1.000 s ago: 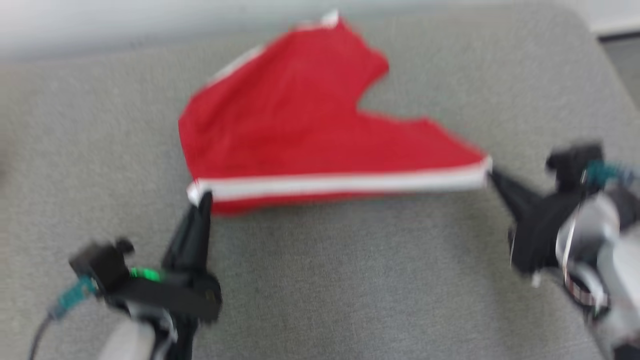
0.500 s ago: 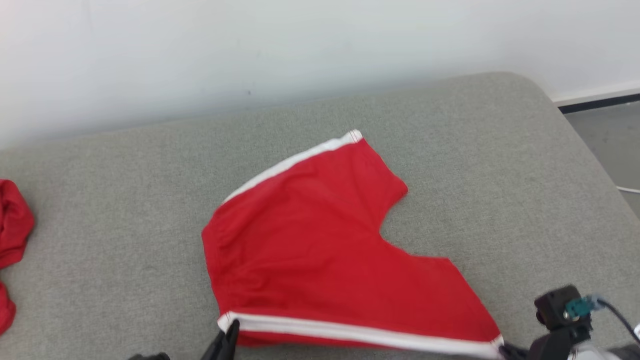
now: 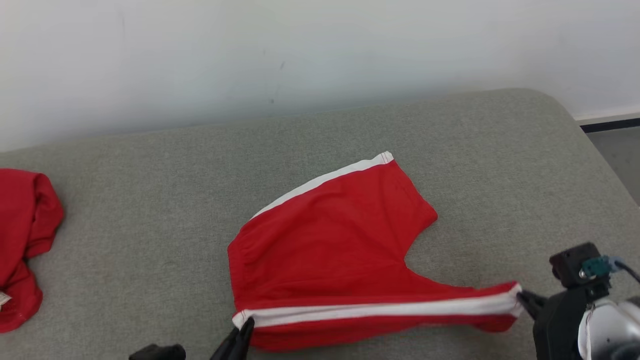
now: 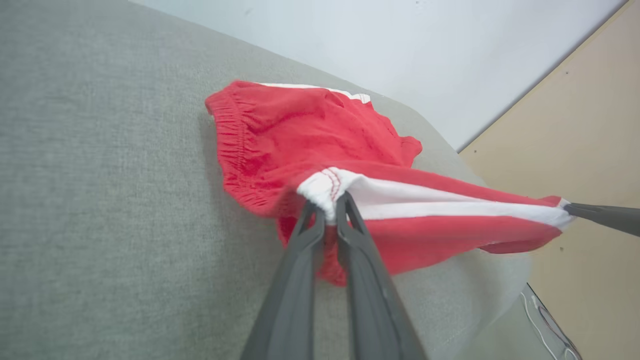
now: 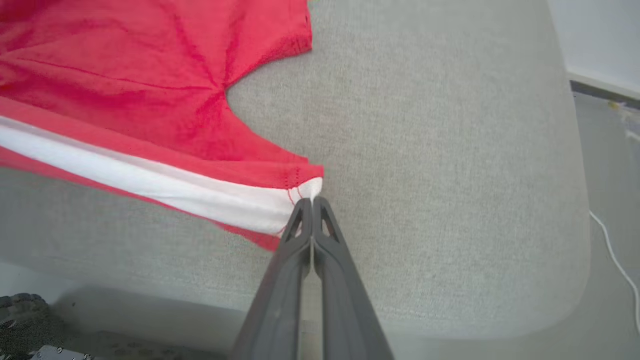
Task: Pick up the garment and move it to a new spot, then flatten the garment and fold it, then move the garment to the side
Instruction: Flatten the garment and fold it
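Note:
The garment (image 3: 330, 245) is a pair of red shorts with white side stripes, spread on the grey cushion (image 3: 150, 210). Its near striped edge is stretched taut between my two grippers. My left gripper (image 3: 245, 325) is shut on the waistband corner, which shows as a bunched white end (image 4: 325, 192) between the fingers. My right gripper (image 3: 522, 298) is shut on the leg-hem corner (image 5: 310, 192). The far leg and the waistband rest on the cushion, while the near edge hangs slightly above it. The right gripper's fingers (image 4: 600, 215) reach in from the right of the left wrist view.
Another red cloth (image 3: 22, 240) lies crumpled at the cushion's left edge. A white wall (image 3: 300, 50) runs behind the cushion. Floor with a dark baseboard (image 3: 610, 124) lies past the cushion's rounded right end, and a white cable (image 5: 612, 255) trails there.
The head camera has tilted up, so the garment and both grippers sit lower in view. Both grippers still hold the striped edge, and the right-hand corner is now lifted higher and tauter.

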Motion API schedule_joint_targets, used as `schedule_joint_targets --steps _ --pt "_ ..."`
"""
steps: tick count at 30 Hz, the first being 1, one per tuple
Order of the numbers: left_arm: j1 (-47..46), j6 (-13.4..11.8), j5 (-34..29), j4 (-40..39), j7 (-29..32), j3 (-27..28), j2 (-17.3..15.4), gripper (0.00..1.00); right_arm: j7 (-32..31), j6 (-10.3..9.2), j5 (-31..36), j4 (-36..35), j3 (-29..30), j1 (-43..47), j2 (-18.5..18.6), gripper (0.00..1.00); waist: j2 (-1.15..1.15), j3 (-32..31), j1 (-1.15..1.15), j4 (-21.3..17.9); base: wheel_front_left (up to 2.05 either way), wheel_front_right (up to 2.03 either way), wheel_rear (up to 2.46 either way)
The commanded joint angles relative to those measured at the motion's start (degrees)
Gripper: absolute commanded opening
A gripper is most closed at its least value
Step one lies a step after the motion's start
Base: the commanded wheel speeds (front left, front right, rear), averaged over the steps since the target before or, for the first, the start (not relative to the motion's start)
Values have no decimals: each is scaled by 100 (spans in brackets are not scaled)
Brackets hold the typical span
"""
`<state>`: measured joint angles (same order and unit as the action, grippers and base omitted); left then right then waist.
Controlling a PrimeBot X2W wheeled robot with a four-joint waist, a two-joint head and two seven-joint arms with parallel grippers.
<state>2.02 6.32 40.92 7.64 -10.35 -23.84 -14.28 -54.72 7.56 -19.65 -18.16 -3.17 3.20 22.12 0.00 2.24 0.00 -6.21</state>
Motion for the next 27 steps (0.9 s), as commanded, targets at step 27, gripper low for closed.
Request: schedule_joint_targets --steps 27 --pt "-3491 -755 -561 1851 10 -80 968 0 3025 -15 1177 5181 -863 -5313 -362 0 0 1639 0 1167 0 0 0"
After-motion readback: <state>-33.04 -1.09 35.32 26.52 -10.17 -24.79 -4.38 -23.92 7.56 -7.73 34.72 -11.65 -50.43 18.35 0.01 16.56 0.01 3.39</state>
